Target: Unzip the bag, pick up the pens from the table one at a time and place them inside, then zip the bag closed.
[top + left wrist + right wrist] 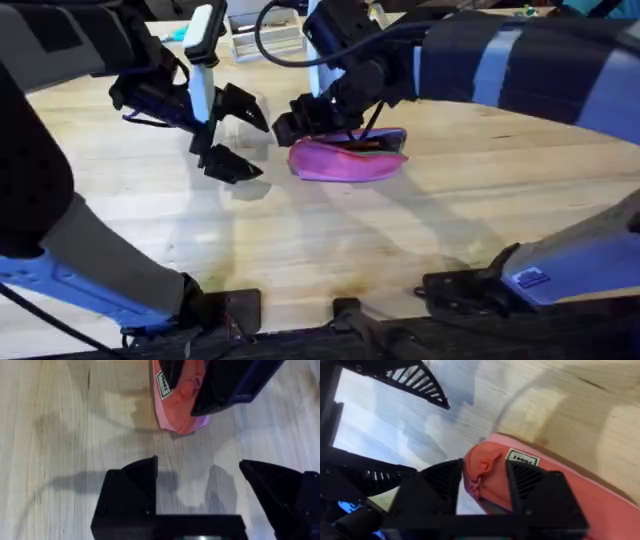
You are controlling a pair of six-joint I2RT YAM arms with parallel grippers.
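Pink fabric of the bag (345, 160) lies near the middle of the wooden bench (400, 250), with its orange-red zipper end between the still-open fingers of the right gripper (485, 485). The left gripper (197, 495) hovers just beside the bag's end, its fingers wide apart and holding nothing. I judge the task is at the zipper step, but I cannot tell if the bag is being opened or closed. I cannot pick out a pen on the bench.

You see a soft pink cloth bag (345, 163) on a smooth, pale wood table (330, 250) with lines in it.
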